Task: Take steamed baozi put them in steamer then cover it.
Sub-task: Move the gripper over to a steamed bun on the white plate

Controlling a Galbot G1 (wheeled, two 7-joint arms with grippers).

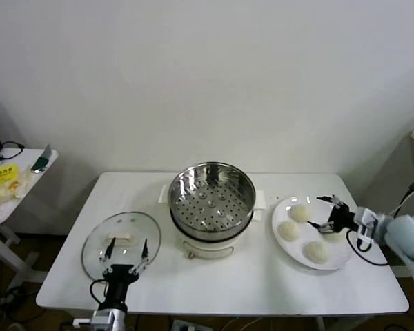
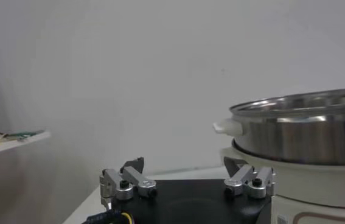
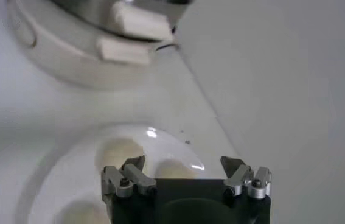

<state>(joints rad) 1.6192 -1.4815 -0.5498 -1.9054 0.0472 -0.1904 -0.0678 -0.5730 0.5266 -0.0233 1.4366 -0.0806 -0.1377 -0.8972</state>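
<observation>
The steamer, a shiny steel pot with a perforated tray on a white base, stands mid-table with nothing on its tray. Four baozi lie on a white plate to its right. My right gripper is open well above the plate's right part. In the right wrist view it hangs over a baozi. My left gripper is open and empty over the glass lid. The left wrist view shows that gripper and the steamer.
The white table has its front edge close to my left gripper. A small side table with a yellow packet stands at the far left. The wall runs behind the table.
</observation>
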